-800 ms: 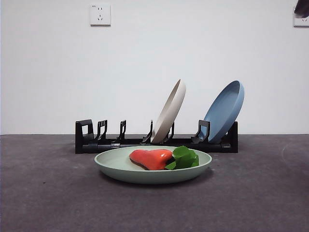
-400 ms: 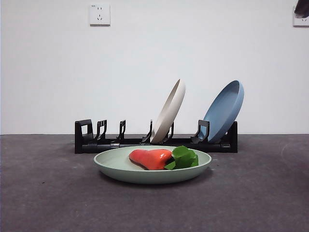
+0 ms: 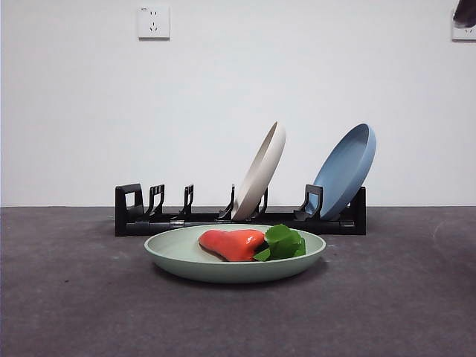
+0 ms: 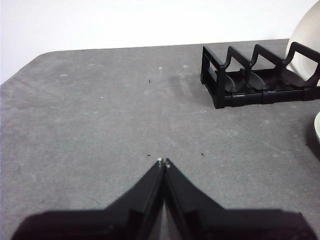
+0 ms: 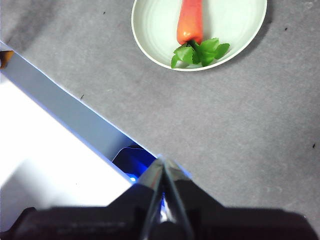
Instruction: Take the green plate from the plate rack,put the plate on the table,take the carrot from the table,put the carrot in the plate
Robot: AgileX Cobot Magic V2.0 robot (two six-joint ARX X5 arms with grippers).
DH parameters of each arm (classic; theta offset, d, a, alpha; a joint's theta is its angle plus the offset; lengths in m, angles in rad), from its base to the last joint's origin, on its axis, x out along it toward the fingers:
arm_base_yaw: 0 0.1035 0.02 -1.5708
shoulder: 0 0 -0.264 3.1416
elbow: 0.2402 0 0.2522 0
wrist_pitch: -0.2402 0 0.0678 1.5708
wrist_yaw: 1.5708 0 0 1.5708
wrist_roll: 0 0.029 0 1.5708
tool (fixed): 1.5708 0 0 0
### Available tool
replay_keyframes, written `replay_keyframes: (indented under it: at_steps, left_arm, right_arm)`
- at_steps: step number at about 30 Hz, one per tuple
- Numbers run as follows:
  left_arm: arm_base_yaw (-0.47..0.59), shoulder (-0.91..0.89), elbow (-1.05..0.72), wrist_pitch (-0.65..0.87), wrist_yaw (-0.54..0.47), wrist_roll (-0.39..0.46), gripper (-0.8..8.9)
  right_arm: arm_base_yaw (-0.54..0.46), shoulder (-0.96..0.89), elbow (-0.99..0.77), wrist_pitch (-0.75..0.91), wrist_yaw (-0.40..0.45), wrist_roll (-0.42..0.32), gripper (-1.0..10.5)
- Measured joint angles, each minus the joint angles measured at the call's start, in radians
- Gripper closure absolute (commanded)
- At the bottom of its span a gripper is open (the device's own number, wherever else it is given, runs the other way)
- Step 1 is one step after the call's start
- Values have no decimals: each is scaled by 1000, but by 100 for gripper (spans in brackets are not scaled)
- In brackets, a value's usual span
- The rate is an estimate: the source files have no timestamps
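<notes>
Front view: carrot [image 3: 233, 244] lies in the green plate [image 3: 186, 256] on the table [image 3: 74, 297], before the plate rack [image 3: 141, 216].
Left gripper [image 4: 163, 161] clenched, empty, above bare table; right gripper [image 5: 163, 162] clenched, empty, well apart from the plate.

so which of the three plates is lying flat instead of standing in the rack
The green plate: it lies flat on the table holding the carrot, while the cream-white plate and blue plate lean in the plate rack.
</notes>
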Motion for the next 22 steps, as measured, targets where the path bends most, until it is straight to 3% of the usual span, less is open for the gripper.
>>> replay_keyframes:
  at_steps: [6,9,11,16,22]
  left_arm:
    - [0,0,0,0,0,0,816]
    - [0,0,0,0,0,0,816]
    - [0,0,0,0,0,0,816]
    - [0,0,0,0,0,0,816]
    - [0,0,0,0,0,0,816]
  right_arm:
    - [-95,-74,-8,119,69,-79,946]
    - [-200,-151,-64,276,22,-92,946]
    - [-288,-217,-134,366,-39,-95,946]
    - [-478,-397,-383,586,-53,-99,946]
    - [-576,-599,-676,825,-45,-99,946]
